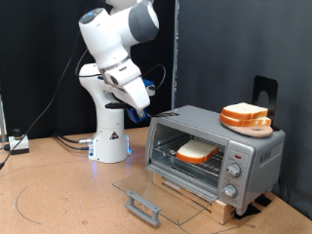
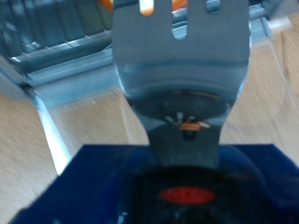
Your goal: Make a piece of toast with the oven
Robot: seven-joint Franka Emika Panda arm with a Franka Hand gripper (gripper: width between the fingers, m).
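The oven (image 1: 214, 151) stands at the worktop's (image 1: 58, 195) right edge in the exterior view, its glass door (image 1: 161, 187) folded flat. The piece of toast (image 1: 198, 151) lies on the rack inside. The gripper (image 1: 139, 112) hovers left of the opening, gripping a metal spatula (image 2: 182, 65)

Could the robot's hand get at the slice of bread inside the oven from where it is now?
Probably yes. The oven has its glass door dropped flat open, so the piece of toast on the rack is exposed. The hand hangs just outside the opening, nothing between them.
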